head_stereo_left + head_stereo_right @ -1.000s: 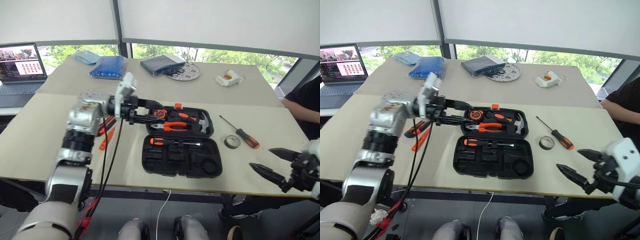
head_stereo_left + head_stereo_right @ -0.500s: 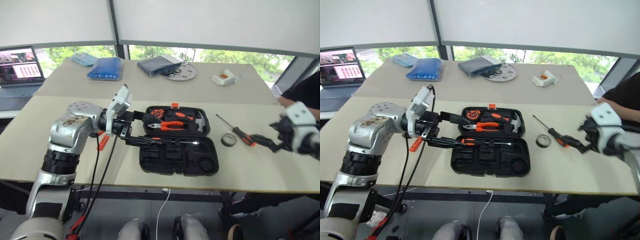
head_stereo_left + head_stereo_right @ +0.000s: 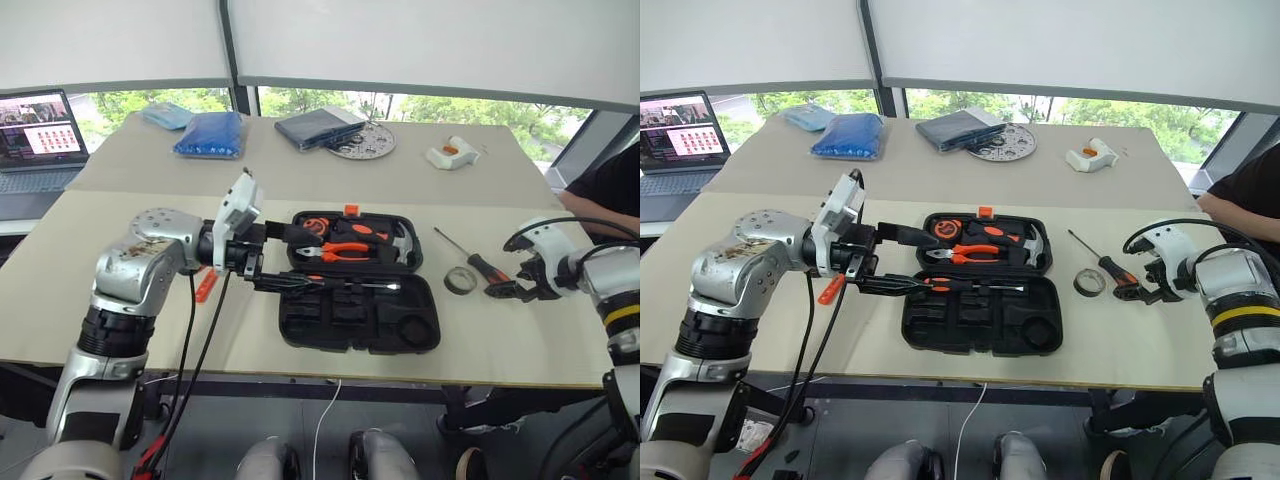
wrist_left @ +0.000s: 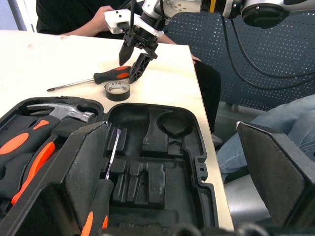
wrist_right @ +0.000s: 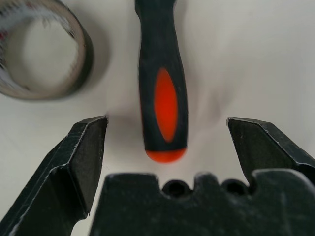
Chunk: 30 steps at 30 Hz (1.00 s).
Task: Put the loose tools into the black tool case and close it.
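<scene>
The black tool case (image 3: 420, 330) lies open mid-table, with a hammer and orange pliers in its far half and an orange-handled screwdriver (image 3: 345, 284) in its near half. My left gripper (image 3: 320, 262) hovers open over the case's left end, empty. To the right lie a small dark tape roll (image 3: 460, 281) and an orange-and-black screwdriver (image 3: 472, 260). My right gripper (image 3: 503, 291) points down at that screwdriver's handle (image 5: 162, 88); its fingers stand open on either side, not touching. An orange tool (image 3: 205, 287) left of the case is partly hidden behind my left arm.
On the far table lie a laptop (image 3: 40, 130), a blue bag (image 3: 212, 135), a dark flat pouch (image 3: 322, 128), a round metal disc (image 3: 368, 143) and a white object (image 3: 450, 155). A person in black (image 3: 612, 180) sits at the right edge. Cables hang from my left arm.
My right gripper has swung from the table's front right edge forward and down to the screwdriver's handle. My left gripper drew back slightly, then stayed still.
</scene>
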Motion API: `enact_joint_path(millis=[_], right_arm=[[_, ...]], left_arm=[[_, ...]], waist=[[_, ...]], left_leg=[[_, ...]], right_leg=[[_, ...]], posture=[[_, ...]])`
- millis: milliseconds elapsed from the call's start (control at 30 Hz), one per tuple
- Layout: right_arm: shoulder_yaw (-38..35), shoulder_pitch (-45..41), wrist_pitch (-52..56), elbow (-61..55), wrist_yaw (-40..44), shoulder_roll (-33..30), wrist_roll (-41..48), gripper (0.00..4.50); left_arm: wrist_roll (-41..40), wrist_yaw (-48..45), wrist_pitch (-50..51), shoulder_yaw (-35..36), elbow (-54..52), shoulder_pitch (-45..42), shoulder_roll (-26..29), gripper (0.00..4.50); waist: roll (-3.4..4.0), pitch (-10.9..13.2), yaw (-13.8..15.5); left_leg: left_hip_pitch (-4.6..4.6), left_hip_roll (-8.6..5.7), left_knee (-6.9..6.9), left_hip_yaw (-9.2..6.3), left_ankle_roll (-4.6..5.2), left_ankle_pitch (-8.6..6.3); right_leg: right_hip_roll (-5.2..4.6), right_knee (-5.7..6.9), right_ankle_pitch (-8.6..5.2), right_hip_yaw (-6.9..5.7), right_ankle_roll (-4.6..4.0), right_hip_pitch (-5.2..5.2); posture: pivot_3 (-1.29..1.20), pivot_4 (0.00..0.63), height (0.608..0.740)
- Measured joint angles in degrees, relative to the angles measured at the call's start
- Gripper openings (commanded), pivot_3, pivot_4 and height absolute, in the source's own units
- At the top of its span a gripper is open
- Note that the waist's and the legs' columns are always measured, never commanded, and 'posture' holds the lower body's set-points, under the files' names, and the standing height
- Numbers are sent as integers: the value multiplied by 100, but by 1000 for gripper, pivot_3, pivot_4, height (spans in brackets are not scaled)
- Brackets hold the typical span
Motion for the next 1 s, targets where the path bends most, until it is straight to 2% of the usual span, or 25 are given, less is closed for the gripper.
enact_joint_path(millis=[200, 267, 400, 467, 600, 667, 767, 867, 1000], right_arm=[[-65, -264, -491, 686, -7, 159, -244, 1334], [-111, -266, -609, 760, -11, 160, -298, 948], [-456, -176, -867, 589, -34, 98, -250, 948], [-763, 108, -911, -316, 270, -91, 43, 947], [-998, 616, -392, -3035, 1032, -184, 763, 947], [-888, 813, 5, -4155, 1193, -105, 992, 947], [-324, 1071, 264, -5240, 1293, 102, 1055, 947], [167, 1154, 210, -5593, 1322, 163, 869, 947], [427, 1249, -194, -5621, 1316, 74, 445, 947]], left_arm=[[-4, 44, -23, -2, -14, 1, 52, 4500], [-3, 38, -34, -2, -10, 5, 80, 4500], [55, -37, -237, -5, 199, 145, 347, 4500], [91, -114, -297, 18, 328, 309, 580, 4500], [105, -280, -383, 52, 460, 444, 871, 4500], [125, -412, -468, 27, 466, 454, 990, 4500], [197, -571, -540, -1, 510, 459, 1125, 4500], [224, -601, -554, -17, 524, 459, 1129, 4500], [223, -591, -549, -17, 519, 459, 1128, 4500]], waist=[[8, 0, -16], [9, 0, -17], [32, 10, -17], [63, 28, -26], [71, 33, -67], [71, 34, -40], [71, 34, 11], [70, 34, 85], [70, 34, 113]], left_leg=[[5, 2, 0, 1, -10, 5], [5, 2, 0, 1, -10, 5], [5, 2, 0, 2, -10, 5], [4, 2, -2, 3, -10, 5], [8, 19, -2, 1, -18, 9], [8, 18, -2, 1, -20, 9], [6, 8, -1, 1, -20, 8], [-22, -1, 6, 1, -18, 8], [-42, -5, 10, 2, -15, 9]], right_leg=[[0, 8, 0, 4, -1, 0], [-3, 8, 1, 4, -1, 0], [-4, 9, 1, 4, -2, -2], [-6, 13, 1, 9, -1, -6], [0, 16, 0, 5, -2, -8], [8, 18, 0, 4, -2, -8], [0, 17, -1, 5, -3, -9], [-14, 17, 3, -1, -2, -29], [-10, 13, 4, -6, 0, -42]], posture=[[0, 150, 718], [0, 150, 718], [0, 150, 718], [0, 150, 718], [0, 150, 718], [0, 150, 718], [0, 150, 718], [0, 150, 718], [0, 150, 718]])
